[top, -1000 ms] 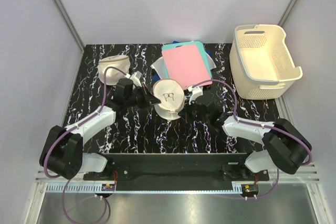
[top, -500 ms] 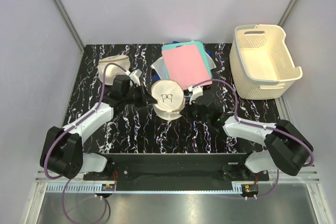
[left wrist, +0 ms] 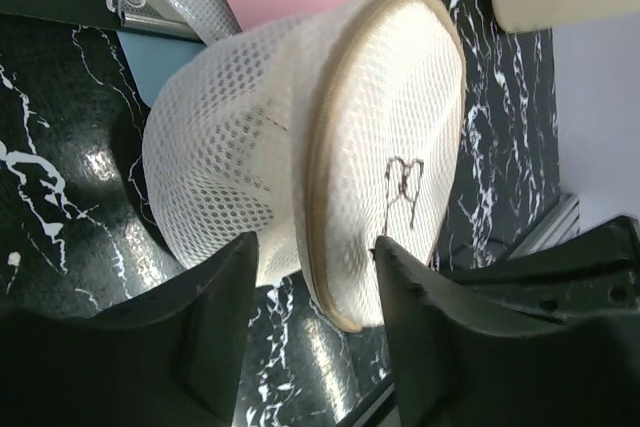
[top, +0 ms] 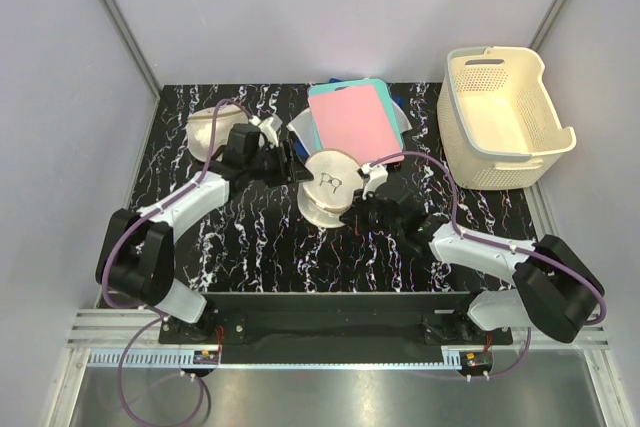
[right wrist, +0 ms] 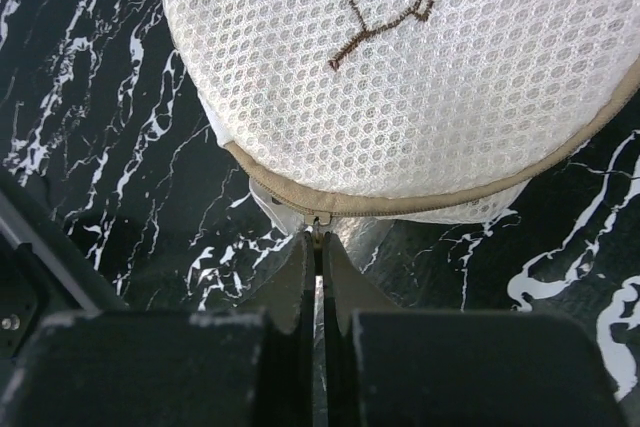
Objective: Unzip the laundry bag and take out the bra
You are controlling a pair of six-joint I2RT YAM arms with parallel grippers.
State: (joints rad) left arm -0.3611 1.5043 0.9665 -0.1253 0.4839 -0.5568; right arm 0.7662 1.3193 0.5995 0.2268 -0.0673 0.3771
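Note:
The laundry bag (top: pixel 328 187), a round cream mesh pouch with a dark squiggle on its face, stands tilted on its edge on the black marbled table. My right gripper (top: pixel 348 215) sits at its near rim. In the right wrist view that gripper (right wrist: pixel 318 237) is shut on the small zipper pull at the tan rim of the laundry bag (right wrist: pixel 400 77). My left gripper (top: pixel 293 164) is at the bag's far-left side. Its jaws (left wrist: pixel 315 257) stand open, with the tan rim of the laundry bag (left wrist: pixel 260 147) between the fingers. The bra is hidden.
A second plain cream pouch (top: pixel 213 127) lies at the back left, close behind the left arm. A pink board (top: pixel 350 122) on a stack of folders lies just behind the bag. A cream laundry basket (top: pixel 505 117) stands at the back right.
My left gripper has opened and let go of the bag, and the left arm has swung toward the back. The bag has shifted slightly right. The right gripper stays shut at the rim.

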